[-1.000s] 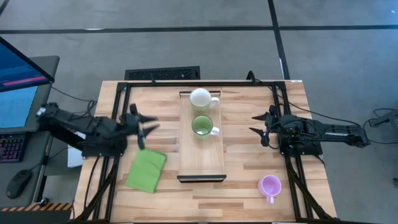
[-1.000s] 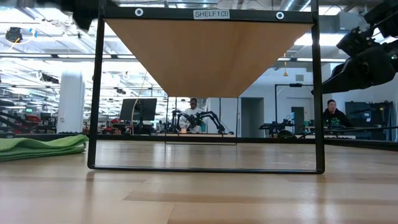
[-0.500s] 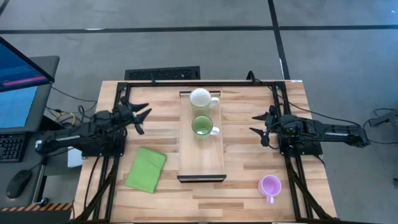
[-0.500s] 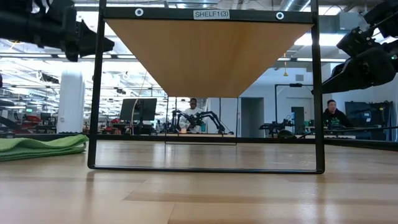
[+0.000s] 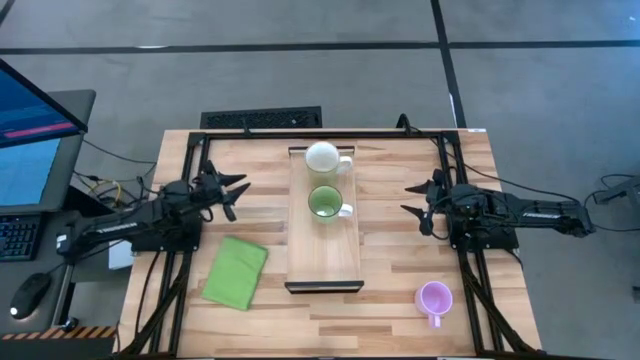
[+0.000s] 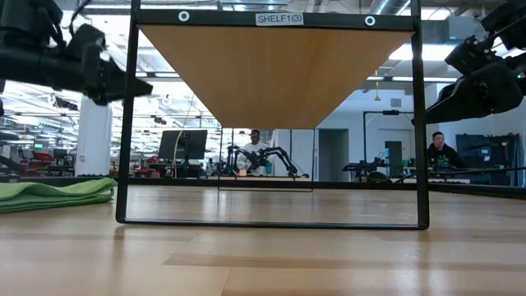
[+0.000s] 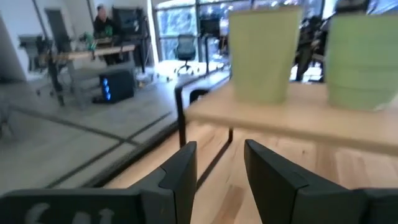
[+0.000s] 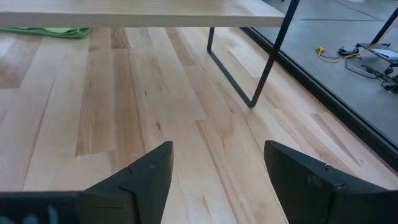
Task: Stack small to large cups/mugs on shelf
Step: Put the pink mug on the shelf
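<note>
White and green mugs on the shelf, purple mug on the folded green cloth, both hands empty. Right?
Not quite. In the high view the light purple mug stands on the bare slatted tabletop at the right, far from the folded green cloth. The rest holds.

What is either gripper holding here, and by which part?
Nothing. The left gripper and right gripper both hover open and empty beside the shelf; nothing sits between their fingers.
</note>
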You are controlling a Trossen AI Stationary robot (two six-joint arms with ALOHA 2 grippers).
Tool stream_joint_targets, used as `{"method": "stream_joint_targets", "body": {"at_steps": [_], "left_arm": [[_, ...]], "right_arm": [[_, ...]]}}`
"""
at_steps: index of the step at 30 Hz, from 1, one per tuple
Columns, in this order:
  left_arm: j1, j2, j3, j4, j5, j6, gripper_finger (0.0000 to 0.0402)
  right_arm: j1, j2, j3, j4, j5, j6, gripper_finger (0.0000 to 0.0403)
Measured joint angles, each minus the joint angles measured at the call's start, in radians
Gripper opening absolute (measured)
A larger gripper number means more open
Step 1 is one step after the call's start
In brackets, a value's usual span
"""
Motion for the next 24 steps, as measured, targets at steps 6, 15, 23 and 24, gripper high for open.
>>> {"method": "stream_joint_targets", "body": {"at_steps": [6,15,23,24], "left_arm": [[0.034,0.000,-0.026,0.008,0.001,-0.024,0.0126],[0.035,0.000,-0.027,-0.003,-0.020,0.019,0.0126],[0.035,0.001,-0.028,-0.070,-0.033,0.011,0.0126],[0.035,0.002,-0.028,-0.070,-0.033,0.011,0.0126]], "right_arm": [[0.000,0.000,0.000,0.002,0.000,0.030,0.0276],[0.002,0.000,0.075,0.024,-0.077,0.090,0.0276],[0.002,0.021,0.215,0.067,-0.180,0.126,0.0276],[0.002,0.030,0.240,0.066,-0.192,0.126,0.0276]]}}
